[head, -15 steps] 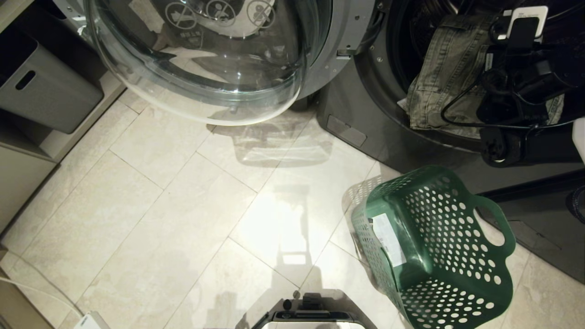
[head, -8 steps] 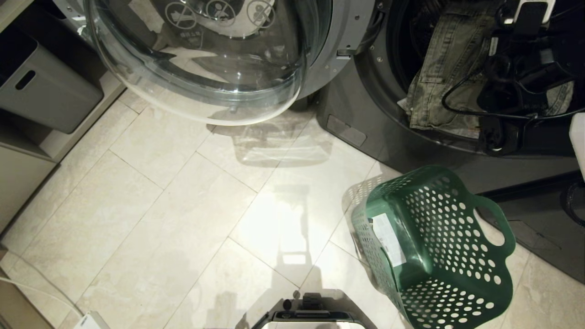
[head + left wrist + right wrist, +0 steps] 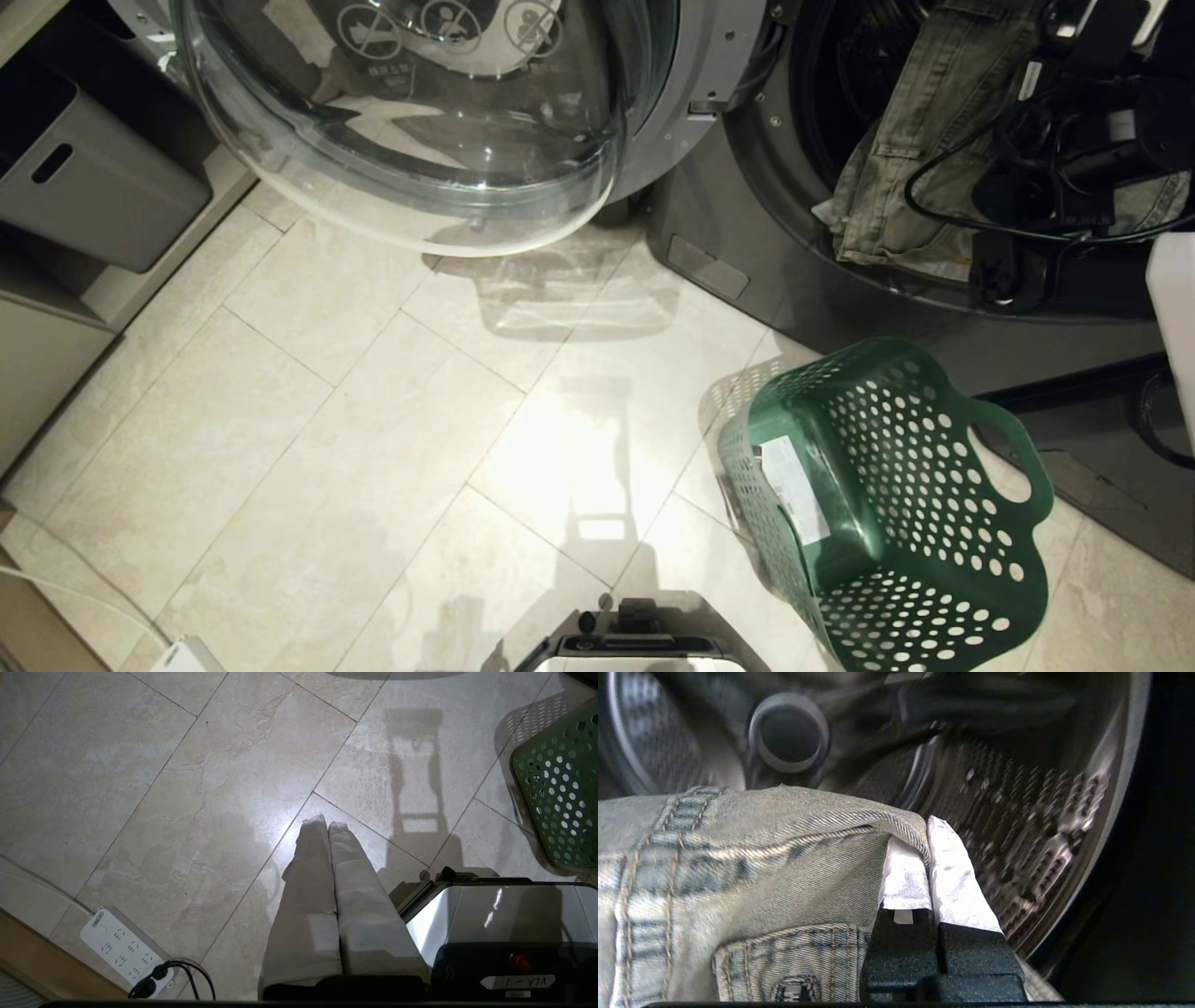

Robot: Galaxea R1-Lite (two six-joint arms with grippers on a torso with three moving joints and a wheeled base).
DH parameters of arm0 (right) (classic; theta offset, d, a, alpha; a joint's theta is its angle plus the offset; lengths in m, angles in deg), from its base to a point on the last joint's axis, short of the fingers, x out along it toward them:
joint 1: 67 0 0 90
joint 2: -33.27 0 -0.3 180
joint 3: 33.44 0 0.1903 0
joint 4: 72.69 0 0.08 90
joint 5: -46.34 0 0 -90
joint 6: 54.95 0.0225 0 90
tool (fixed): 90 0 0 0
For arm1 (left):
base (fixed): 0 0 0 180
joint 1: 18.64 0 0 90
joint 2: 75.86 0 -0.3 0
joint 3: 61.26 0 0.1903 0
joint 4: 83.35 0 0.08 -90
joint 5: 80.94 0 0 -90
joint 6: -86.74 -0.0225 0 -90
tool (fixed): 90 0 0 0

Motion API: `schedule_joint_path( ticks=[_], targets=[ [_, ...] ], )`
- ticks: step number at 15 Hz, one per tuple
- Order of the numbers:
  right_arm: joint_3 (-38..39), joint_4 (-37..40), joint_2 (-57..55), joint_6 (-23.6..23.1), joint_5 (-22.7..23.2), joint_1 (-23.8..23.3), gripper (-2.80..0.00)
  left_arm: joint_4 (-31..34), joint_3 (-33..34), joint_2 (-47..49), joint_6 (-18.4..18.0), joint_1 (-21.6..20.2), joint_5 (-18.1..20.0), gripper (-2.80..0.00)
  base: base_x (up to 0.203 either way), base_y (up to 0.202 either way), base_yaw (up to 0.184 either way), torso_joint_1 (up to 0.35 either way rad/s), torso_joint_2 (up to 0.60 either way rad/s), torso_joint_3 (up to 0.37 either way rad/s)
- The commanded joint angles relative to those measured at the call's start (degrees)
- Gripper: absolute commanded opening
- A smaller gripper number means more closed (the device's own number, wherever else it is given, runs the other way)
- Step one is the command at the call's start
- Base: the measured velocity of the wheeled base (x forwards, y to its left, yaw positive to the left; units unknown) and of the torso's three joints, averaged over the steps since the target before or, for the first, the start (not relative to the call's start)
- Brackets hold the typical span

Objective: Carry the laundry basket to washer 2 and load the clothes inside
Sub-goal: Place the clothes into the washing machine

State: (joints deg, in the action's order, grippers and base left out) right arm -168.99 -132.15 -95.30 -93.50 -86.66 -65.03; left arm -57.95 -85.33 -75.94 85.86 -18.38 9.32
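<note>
The right gripper (image 3: 928,858) was clamped on a fold of the clothes (image 3: 738,868), its pale wrapped fingers (image 3: 952,882) pinching the denim edge inside the drum (image 3: 1008,826) of the washer (image 3: 747,215). The back of the drum was blurred, and only a round hub and rows of perforated metal could be made out there.

From the head view, the right arm (image 3: 1074,140) and its looping cables covered much of the clothes (image 3: 896,168), which draped over the lower lip of the washer's opening; the upper part of the garment was cut off by the picture's top edge. No label could be seen on the washer, so its number could not be read. Its glass door (image 3: 411,121) stood swung open to the left, also cut off at the top.

The laundry basket (image 3: 896,504) stood upright on the tiled floor (image 3: 327,448) just in front of the washer, its white sticker (image 3: 794,490) showing, with no clothes visible inside.

The left gripper (image 3: 328,828) hung over bare floor with its fingers pressed together, holding nothing, near a white power strip (image 3: 124,952). A grey bin (image 3: 93,177) sat at the left edge.
</note>
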Motion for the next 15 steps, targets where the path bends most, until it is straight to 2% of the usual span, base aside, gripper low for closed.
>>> schedule_joint_path(
  ticks=[1, 15],
  targets=[
    [0.21, -0.58, 0.87, 0.06, -0.24, -0.04, -2.8, -0.01, 0.0, 0.07, 0.0, 0.0, 0.0, -2.8, 0.0, 0.0, 0.0, 0.0, 0.0, 0.0],
    [0.03, -2.16, 5.71, 0.41, -0.06, 0.49, -2.8, 0.06, 0.0, 0.07, 0.0, 0.0, 0.0, -2.8, 0.0, 0.0, 0.0, 0.0, 0.0, 0.0]
  ],
)
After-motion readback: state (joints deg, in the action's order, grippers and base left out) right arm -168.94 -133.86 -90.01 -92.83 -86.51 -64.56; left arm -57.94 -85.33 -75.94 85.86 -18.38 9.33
